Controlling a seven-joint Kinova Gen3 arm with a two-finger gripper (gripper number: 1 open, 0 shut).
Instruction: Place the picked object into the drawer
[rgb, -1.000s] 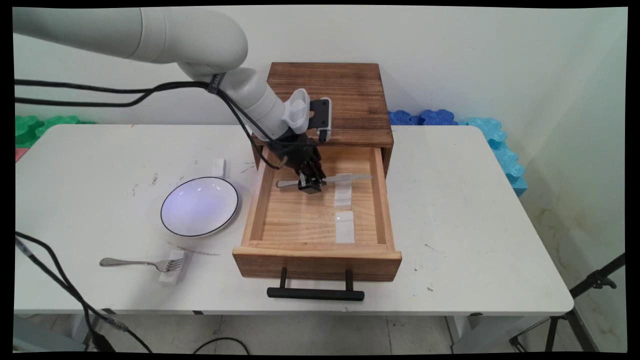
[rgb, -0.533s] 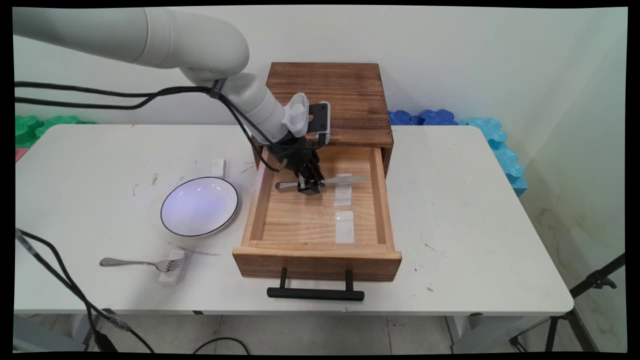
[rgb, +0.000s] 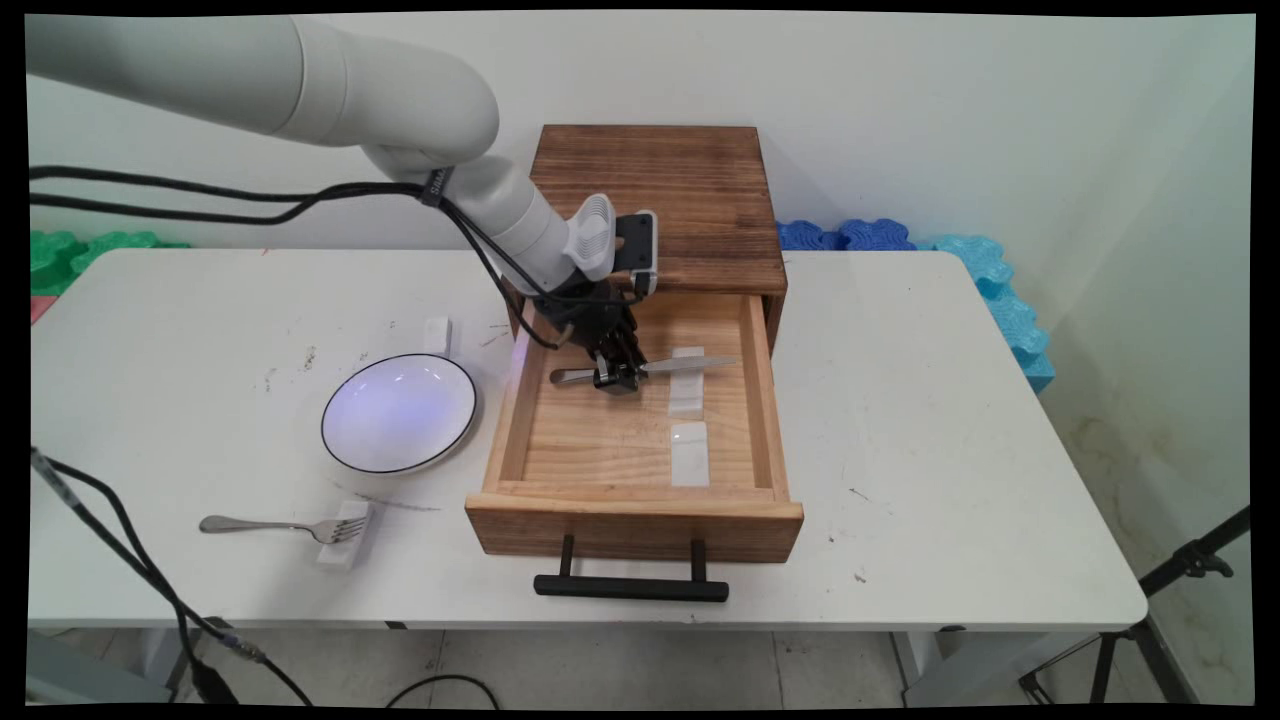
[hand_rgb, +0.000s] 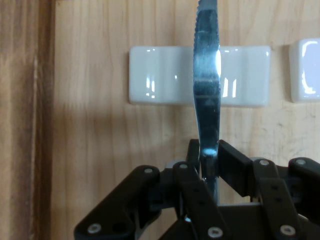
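From the main view, the pincer (rgb: 617, 378) is down inside the open wooden drawer (rgb: 515, 420), near its back left part, and is closed on a table knife (rgb: 690, 362). The knife lies roughly level, its handle end poking out toward the drawer's left wall and its blade reaching right over a small white rest (rgb: 686, 382). A second white rest (rgb: 689, 454) sits nearer the drawer front, apart from the knife. The drawer is pulled out of a dark wooden cabinet (rgb: 660, 190) that stands at the back of the white surface (rgb: 950, 420). Left of the drawer, on the surface, are a white bowl (rgb: 399, 412) and, nearer the front edge, a fork (rgb: 270, 525) with its tines propped on a white block (rgb: 345, 535).

From the hand view, the two fingers (hand_rgb: 235, 167) are pinched tight on the knife (hand_rgb: 207, 90) at the base of the blade, with no gap showing. The blade runs away from the hand across the white rest (hand_rgb: 160, 75); whether it touches the rest or hangs just above cannot be told. As things lie, the knife is gripped and is within the drawer; the fork and bowl are outside it.
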